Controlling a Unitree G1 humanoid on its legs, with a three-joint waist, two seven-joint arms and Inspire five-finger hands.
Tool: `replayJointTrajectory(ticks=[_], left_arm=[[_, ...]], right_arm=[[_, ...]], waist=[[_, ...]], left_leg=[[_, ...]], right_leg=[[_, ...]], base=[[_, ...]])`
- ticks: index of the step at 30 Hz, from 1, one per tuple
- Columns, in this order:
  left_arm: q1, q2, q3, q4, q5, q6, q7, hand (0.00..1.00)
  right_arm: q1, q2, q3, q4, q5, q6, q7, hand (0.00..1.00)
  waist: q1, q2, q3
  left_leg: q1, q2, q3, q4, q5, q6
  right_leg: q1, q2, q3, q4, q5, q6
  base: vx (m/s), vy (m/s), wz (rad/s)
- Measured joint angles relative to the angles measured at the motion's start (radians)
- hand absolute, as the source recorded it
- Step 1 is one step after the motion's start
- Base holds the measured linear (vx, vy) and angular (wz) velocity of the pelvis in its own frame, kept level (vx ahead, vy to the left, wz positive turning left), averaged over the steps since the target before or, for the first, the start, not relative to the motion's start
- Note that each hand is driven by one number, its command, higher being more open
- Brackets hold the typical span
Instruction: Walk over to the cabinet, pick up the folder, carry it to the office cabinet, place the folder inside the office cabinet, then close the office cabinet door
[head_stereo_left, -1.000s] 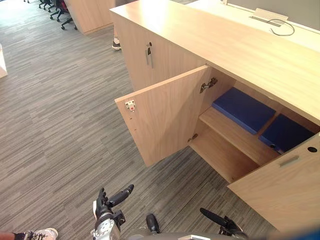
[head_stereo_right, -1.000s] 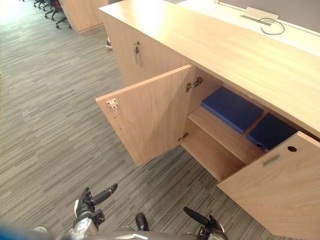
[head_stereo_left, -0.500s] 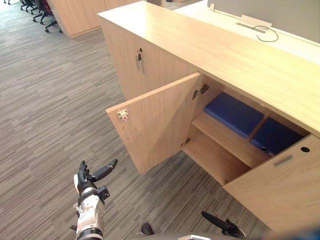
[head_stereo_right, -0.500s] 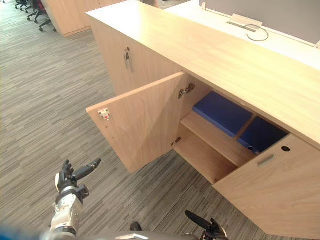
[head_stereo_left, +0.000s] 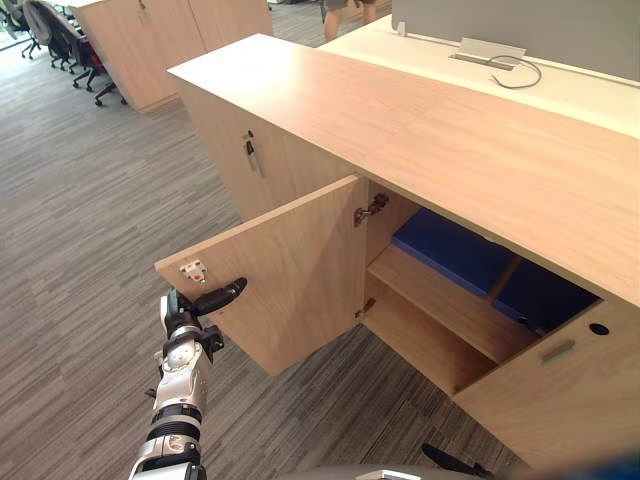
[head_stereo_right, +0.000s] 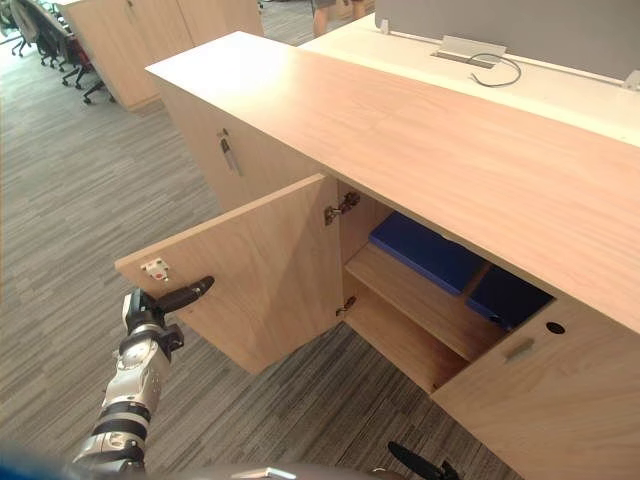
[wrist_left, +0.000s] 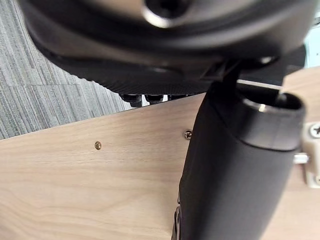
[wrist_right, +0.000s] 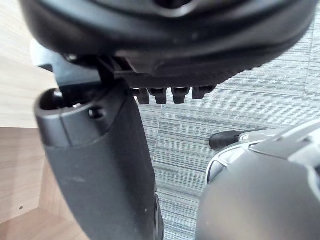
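No text, number, brand or sign can be read in any view. The small white fitting (head_stereo_left: 193, 268) near the free edge of the open office cabinet door (head_stereo_left: 290, 270) carries a red dot.

On the office cabinet's (head_stereo_left: 450, 150) shelf (head_stereo_left: 452, 308), centre-right, a blue folder (head_stereo_left: 440, 250) lies flat. A second blue folder (head_stereo_left: 540, 295) lies to its right.
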Motion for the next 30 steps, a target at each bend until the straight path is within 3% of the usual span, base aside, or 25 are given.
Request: replayJointTrajectory(ticks=[5,6,9,12,14,15,17,20,23,24,26,28,30], left_arm=[[-0.003,0.068,-0.102,0.0,0.0,-0.001,-0.038,1.0],[-0.003,0.086,-0.128,0.001,0.0,-0.001,-0.049,1.0],[-0.003,0.127,-0.191,0.009,0.001,0.0,-0.078,1.0],[-0.019,0.28,-0.448,0.004,0.004,0.0,-0.107,1.0],[-0.069,0.467,-0.715,-0.06,0.014,0.005,-0.212,1.0],[-0.082,0.516,-0.782,-0.091,0.024,0.005,-0.236,1.0],[-0.114,0.691,-0.986,-0.256,0.028,0.005,-0.403,1.0],[-0.115,0.802,-1.111,-0.527,0.039,0.004,-0.588,1.0],[-0.052,0.812,-1.113,-0.781,-0.022,-0.015,-0.729,1.0],[-0.037,0.812,-1.104,-0.829,-0.042,-0.019,-0.732,1.0],[0.032,0.826,-0.988,-1.001,-0.077,-0.077,-0.785,1.0],[0.08,0.862,-0.846,-1.147,-0.077,-0.167,-0.778,1.0],[0.082,0.885,-0.769,-1.207,-0.076,-0.216,-0.748,1.0]], right_arm=[[0.008,0.028,-0.018,-0.002,0.033,-0.004,0.002,1.0],[0.01,0.034,-0.037,-0.003,0.033,-0.004,0.003,1.0],[0.017,0.035,-0.041,-0.003,0.034,-0.003,0.008,1.0],[0.039,0.037,-0.048,-0.001,0.033,-0.003,0.016,1.0],[0.054,0.027,-0.07,0.01,0.031,-0.003,0.028,1.0],[0.054,0.025,-0.077,0.018,0.03,-0.001,0.03,1.0],[0.054,0.007,-0.078,0.045,0.022,-0.001,0.052,1.0],[0.054,-0.009,-0.079,0.046,0.022,-0.003,0.072,1.0],[0.045,-0.005,-0.079,0.047,0.023,-0.009,0.101,1.0],[0.044,-0.002,-0.079,0.047,0.023,-0.01,0.107,1.0],[0.045,0.004,-0.077,0.048,0.023,-0.018,0.118,1.0],[0.046,0.003,-0.077,0.05,0.023,-0.025,0.131,1.0],[0.045,-0.002,-0.076,0.067,0.023,-0.034,0.138,1.0]], waist=[[0.001,-0.038,-0.013],[0.003,-0.044,-0.015],[0.007,-0.044,-0.015],[0.031,-0.041,-0.015],[0.038,-0.022,-0.015],[0.044,-0.021,-0.016],[0.053,-0.012,-0.02],[0.045,-0.001,-0.028],[0.029,-0.008,-0.031],[0.023,-0.011,-0.031],[0.014,-0.02,-0.033],[0.008,-0.018,-0.033],[0.001,-0.01,-0.037]], left_leg=[[0.006,-0.023,0.012,0.001,-0.006,-0.005],[0.006,-0.032,0.018,0.001,-0.007,-0.005],[0.006,-0.042,0.02,0.001,-0.007,-0.005],[-0.004,-0.049,0.013,0.001,-0.008,-0.002],[-0.027,-0.057,0.001,0.003,-0.033,0.043],[-0.031,-0.064,0.0,0.003,-0.034,0.043],[-0.048,-0.082,0.0,0.023,-0.049,0.066],[-0.074,-0.106,-0.002,0.051,-0.071,0.093],[-0.092,-0.125,-0.004,0.05,-0.07,0.104],[-0.094,-0.127,-0.005,0.049,-0.07,0.105],[-0.091,-0.129,-0.008,0.048,-0.069,0.106],[-0.088,-0.129,-0.018,0.048,-0.068,0.108],[-0.073,-0.129,-0.031,0.041,-0.067,0.108]], right_leg=[[-0.016,-0.036,0.008,0.032,0.002,0.004],[-0.019,-0.046,0.013,0.032,0.011,0.017],[-0.021,-0.056,0.018,0.031,0.025,0.026],[-0.024,-0.064,0.006,0.031,0.03,0.033],[-0.025,-0.074,-0.003,0.029,0.023,0.052],[-0.027,-0.081,-0.003,0.028,0.022,0.062],[-0.032,-0.104,0.0,0.025,0.027,0.083],[-0.039,-0.132,0.0,0.01,0.043,0.11],[-0.053,-0.147,-0.002,0.004,0.052,0.124],[-0.053,-0.148,-0.003,0.001,0.054,0.125],[-0.051,-0.148,-0.003,-0.002,0.055,0.125],[-0.042,-0.148,-0.008,-0.002,0.055,0.125],[-0.024,-0.146,-0.023,-0.002,0.054,0.123]], base=[[-0.02,0.095,-0.02],[-0.02,0.084,-0.08],[-0.03,0.062,-0.03],[-0.05,0.024,0.17],[-0.05,0.035,0.44],[-0.06,0.08,0.25],[-0.07,0.098,0.02],[-0.03,0.09,-0.03],[0.02,0.07,0.0],[0.03,0.036,0.02],[0.05,0.013,-0.01],[0.06,-0.007,0.1],[0.04,-0.01,0.17]])
